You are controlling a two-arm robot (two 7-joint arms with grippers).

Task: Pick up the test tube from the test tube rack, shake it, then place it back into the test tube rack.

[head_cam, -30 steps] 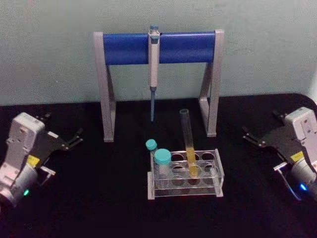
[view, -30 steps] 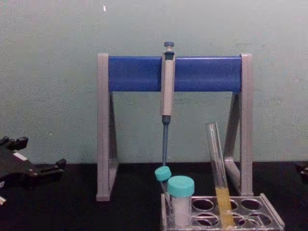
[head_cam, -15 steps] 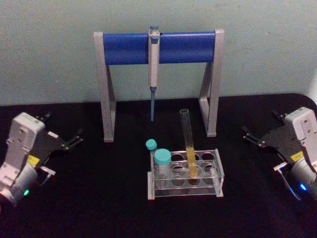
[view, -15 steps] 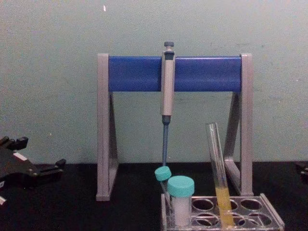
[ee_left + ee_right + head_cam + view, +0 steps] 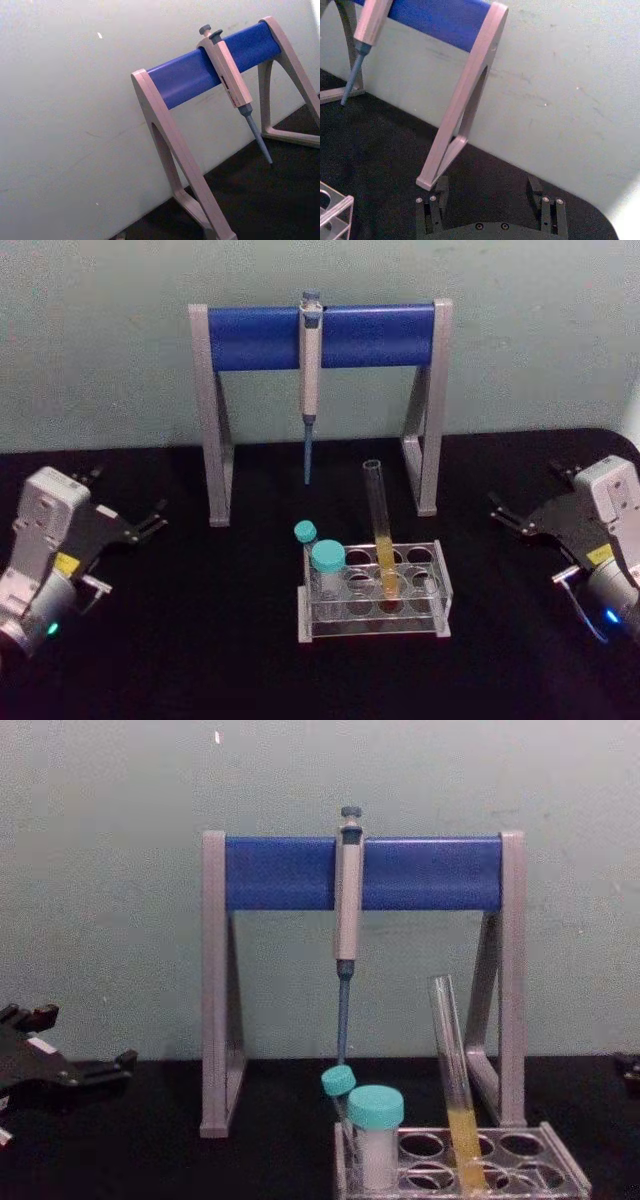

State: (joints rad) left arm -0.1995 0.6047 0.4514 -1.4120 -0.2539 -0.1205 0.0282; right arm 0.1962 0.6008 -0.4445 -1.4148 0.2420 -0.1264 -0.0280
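Observation:
The test tube [image 5: 380,525] is a long clear glass tube with yellow liquid in its lower part. It stands slightly tilted in a middle hole of the low clear test tube rack [image 5: 441,592], at the table's centre front. The chest view shows the tube [image 5: 451,1070] rising from the rack [image 5: 574,1176]. My left gripper [image 5: 128,498] is held open a little above the table at far left, well away from the rack. At far right my right gripper [image 5: 525,490] is open too, holding nothing, and its two black fingers [image 5: 441,189] stand wide apart.
A short teal-capped white vial [image 5: 327,570] and a thin teal-capped tube [image 5: 306,538] occupy the rack's left end. Behind the rack stands a tall grey-and-blue pipette stand [image 5: 320,337] with a pipette [image 5: 310,370] hanging from it. Black table lies bare between each gripper and the rack.

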